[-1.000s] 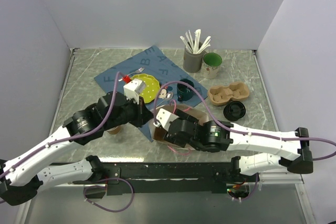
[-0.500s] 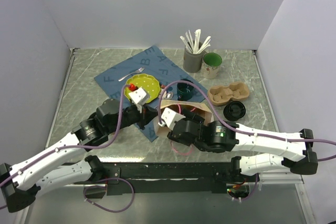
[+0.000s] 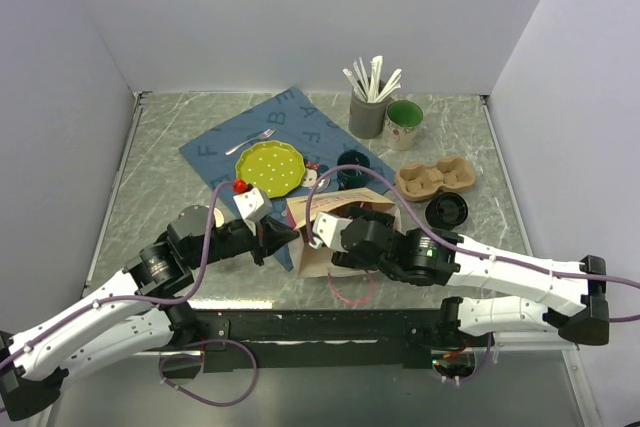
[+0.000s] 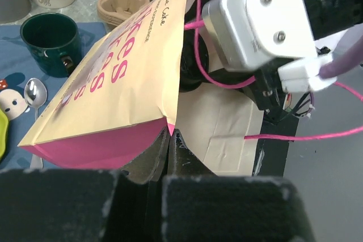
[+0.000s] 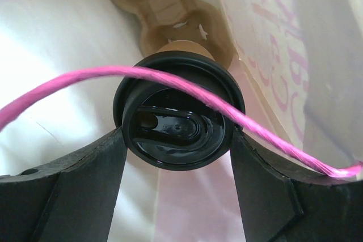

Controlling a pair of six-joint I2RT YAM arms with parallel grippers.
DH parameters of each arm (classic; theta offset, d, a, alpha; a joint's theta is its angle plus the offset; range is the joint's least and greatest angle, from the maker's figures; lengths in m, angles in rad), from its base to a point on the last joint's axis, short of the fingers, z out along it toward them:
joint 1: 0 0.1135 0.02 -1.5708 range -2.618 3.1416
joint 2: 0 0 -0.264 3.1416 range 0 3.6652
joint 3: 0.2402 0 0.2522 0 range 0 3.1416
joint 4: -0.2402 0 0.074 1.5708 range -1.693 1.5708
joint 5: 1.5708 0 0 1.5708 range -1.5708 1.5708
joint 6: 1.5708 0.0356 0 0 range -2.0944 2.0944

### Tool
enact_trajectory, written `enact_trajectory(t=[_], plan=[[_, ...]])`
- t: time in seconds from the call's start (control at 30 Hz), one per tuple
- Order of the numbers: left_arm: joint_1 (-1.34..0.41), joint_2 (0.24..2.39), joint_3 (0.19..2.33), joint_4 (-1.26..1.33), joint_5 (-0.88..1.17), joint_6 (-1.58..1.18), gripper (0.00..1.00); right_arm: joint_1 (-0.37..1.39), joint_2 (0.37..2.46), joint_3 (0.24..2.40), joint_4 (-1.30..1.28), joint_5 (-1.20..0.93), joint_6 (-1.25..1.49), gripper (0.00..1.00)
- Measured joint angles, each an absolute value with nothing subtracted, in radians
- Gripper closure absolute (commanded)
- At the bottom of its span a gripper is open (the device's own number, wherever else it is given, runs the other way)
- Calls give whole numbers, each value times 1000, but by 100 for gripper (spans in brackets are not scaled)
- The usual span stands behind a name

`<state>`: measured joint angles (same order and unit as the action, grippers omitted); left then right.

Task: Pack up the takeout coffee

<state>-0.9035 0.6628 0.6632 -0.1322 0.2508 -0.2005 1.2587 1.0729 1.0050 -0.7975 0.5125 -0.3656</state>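
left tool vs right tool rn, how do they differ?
Left tool is pinched fully shut on an edge of the paper bag; right tool stands wide, clamped on the lid of the takeout coffee. Left tool grips from outside the bag; right tool reaches inside it. Shared: both are holding something.

Your left gripper (image 3: 273, 235) has turned but barely moved near the yellow plate (image 3: 270, 167). 1 second ago its wrist hid the plate's near-left rim; now it lies just to the plate's near side, at the left corner of the paper bag (image 3: 315, 247). The plate shows whole again. The bag, slumped and brown on the plate's near-right side before, now has its pale, pink-lettered face raised. Your right arm (image 3: 420, 257), carrying the takeout coffee (image 5: 178, 126), has shifted its wrist rightward, farther from the plate.
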Motion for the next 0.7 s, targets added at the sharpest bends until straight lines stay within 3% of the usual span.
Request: enact_trajectory(t=[0.7], plan=[[-759, 666, 665, -132, 404, -235, 99, 1051, 1094, 941, -611, 223, -853, 56]])
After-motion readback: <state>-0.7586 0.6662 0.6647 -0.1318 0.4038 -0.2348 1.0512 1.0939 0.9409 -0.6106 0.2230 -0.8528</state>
